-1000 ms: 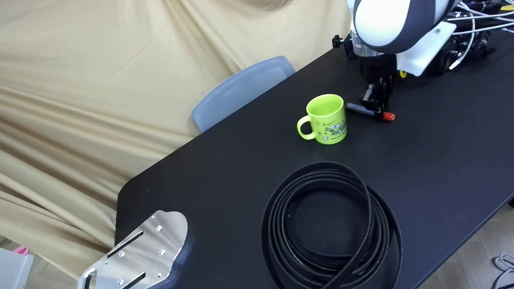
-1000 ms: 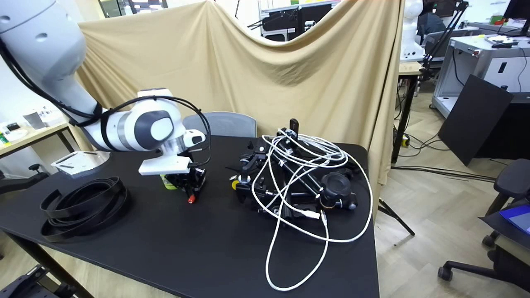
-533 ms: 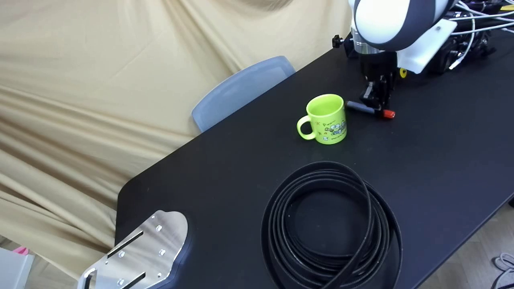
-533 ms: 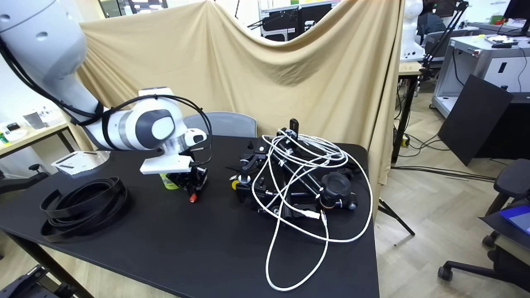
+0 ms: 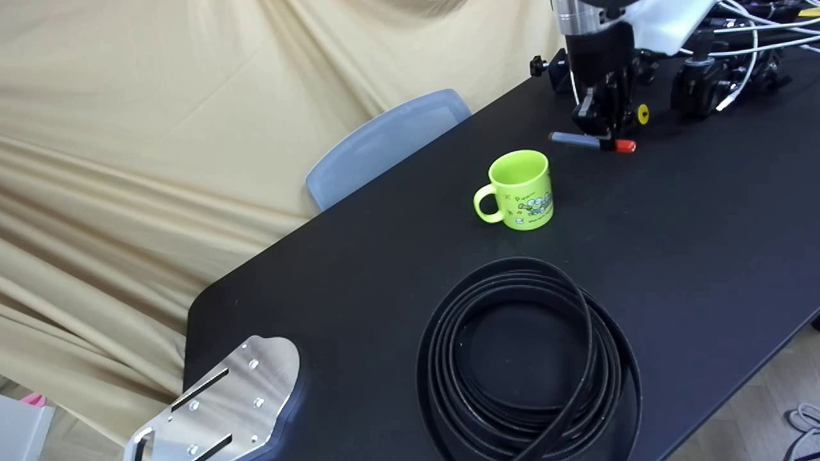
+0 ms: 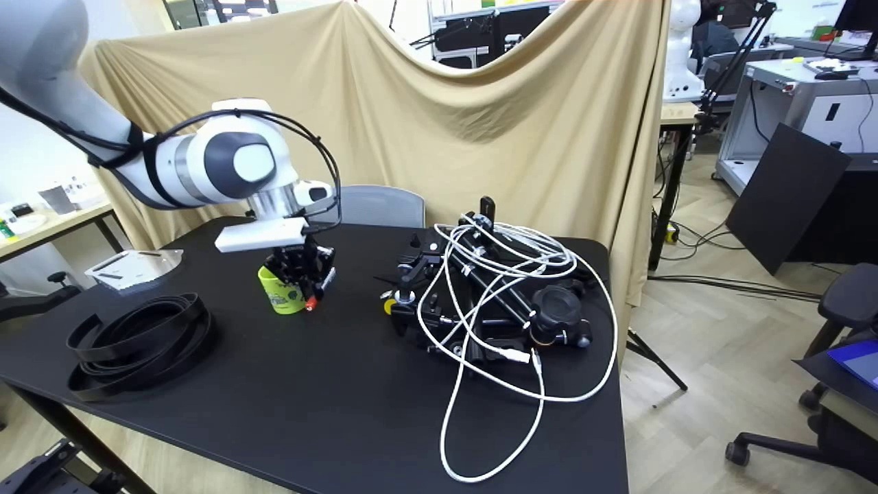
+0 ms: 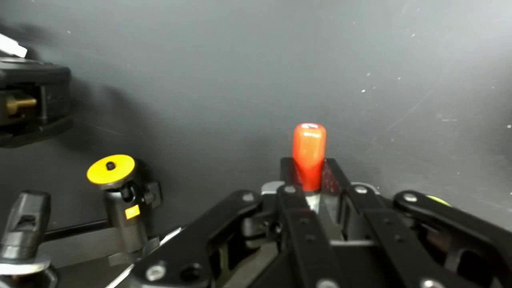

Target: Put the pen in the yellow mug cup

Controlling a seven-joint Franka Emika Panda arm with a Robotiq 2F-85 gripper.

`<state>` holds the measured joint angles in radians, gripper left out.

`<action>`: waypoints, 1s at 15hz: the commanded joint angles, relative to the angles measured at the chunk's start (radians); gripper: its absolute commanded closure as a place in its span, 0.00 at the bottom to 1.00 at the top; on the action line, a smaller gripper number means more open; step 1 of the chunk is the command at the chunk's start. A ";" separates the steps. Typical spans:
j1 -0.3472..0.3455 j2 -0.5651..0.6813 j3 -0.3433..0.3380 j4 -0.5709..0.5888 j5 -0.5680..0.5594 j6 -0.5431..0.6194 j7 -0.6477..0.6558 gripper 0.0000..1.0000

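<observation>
The pen [image 5: 576, 139] has a grey-blue body and a red-orange cap. It is held roughly level above the table, and its cap also shows in the wrist view [image 7: 309, 148] and in an exterior view [image 6: 311, 302]. My gripper [image 5: 606, 142] is shut on the pen near the cap; in the wrist view both fingertips [image 7: 309, 168] press on the cap's sides. The yellow-green mug [image 5: 524, 198] stands upright with its handle outward, apart from the pen. In an exterior view the mug [image 6: 281, 295] is partly hidden behind the gripper.
A coil of black strap [image 5: 442, 346] lies near the mug. A metal plate [image 5: 224, 403] sits at the table's end. Black tripod gear [image 6: 559, 309] with white cables [image 6: 446, 412] lies on the table; a yellow-topped mount [image 7: 110, 170] shows close by in the wrist view.
My gripper and arm have risen, lifting the pen off the table. In an exterior view, more of the mug now shows beside the gripper. The mug has not moved.
</observation>
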<state>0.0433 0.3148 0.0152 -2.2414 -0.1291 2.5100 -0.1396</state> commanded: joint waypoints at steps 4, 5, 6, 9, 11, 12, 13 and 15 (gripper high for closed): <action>0.016 -0.117 0.035 0.130 0.006 -0.447 -0.012 0.95; 0.017 -0.116 0.042 0.167 0.014 -0.521 -0.024 0.95; 0.019 -0.112 0.048 0.202 0.015 -0.587 -0.032 0.95; 0.026 -0.075 0.066 0.317 0.028 -0.758 -0.064 0.95; 0.034 -0.038 0.077 0.390 0.033 -0.844 -0.075 0.95; 0.038 -0.013 0.082 0.426 0.035 -0.875 -0.080 0.95; 0.042 0.009 0.088 0.458 0.039 -0.900 -0.085 0.95; 0.046 0.052 0.101 0.509 0.054 -0.921 -0.120 0.95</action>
<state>0.0822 0.2805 0.1030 -1.8509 -0.0949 1.6594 -0.2202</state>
